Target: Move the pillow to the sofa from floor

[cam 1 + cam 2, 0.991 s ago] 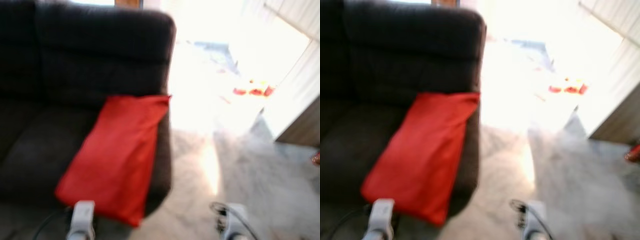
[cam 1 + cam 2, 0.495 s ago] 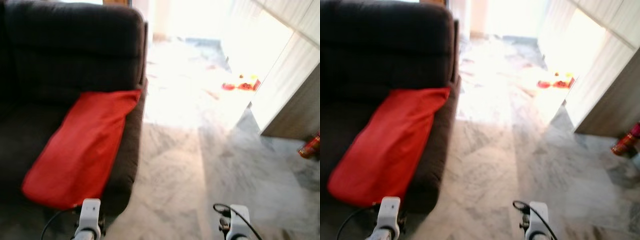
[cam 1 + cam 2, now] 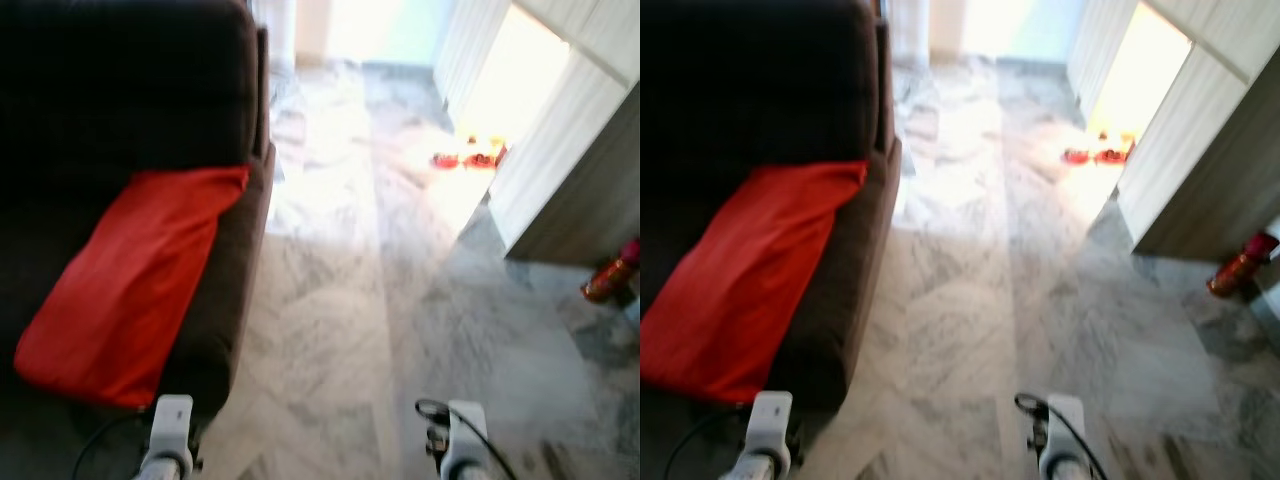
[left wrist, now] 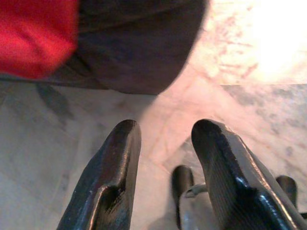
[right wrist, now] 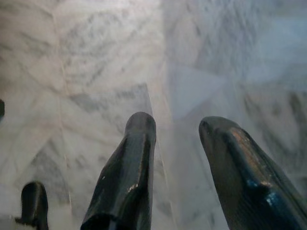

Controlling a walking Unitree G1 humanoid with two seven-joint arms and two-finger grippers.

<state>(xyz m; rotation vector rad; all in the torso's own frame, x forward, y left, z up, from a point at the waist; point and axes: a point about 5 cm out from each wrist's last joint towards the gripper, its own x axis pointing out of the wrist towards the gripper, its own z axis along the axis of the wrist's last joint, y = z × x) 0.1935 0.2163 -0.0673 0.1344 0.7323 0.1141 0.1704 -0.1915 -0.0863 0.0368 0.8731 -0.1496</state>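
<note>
A red pillow [image 3: 120, 275] lies on the seat of the dark sofa [image 3: 120, 90], along its right end, at the left of the eye views. A corner of the pillow [image 4: 36, 36] and the sofa's front corner [image 4: 139, 48] appear in the left wrist view. My left gripper [image 4: 163, 129] hangs open over the marble floor beside the sofa, holding nothing. My right gripper [image 5: 177, 124] is open too, pointing down at bare marble floor. Both silver wrists, left [image 3: 168, 440] and right [image 3: 462, 445], sit at the bottom edge of the eye views.
Grey-white marble floor [image 3: 330, 300] stretches ahead to a sunlit wall. A white panelled wall and wooden cabinet [image 3: 580, 180] stand on the right. A red fire extinguisher [image 3: 610, 278] lies by the cabinet. Small red objects [image 3: 465, 158] sit on the floor further off.
The camera has turned right: sofa and pillow slid left in the picture, and more floor, the cabinet and the extinguisher came into view. The pillow itself stays on the sofa.
</note>
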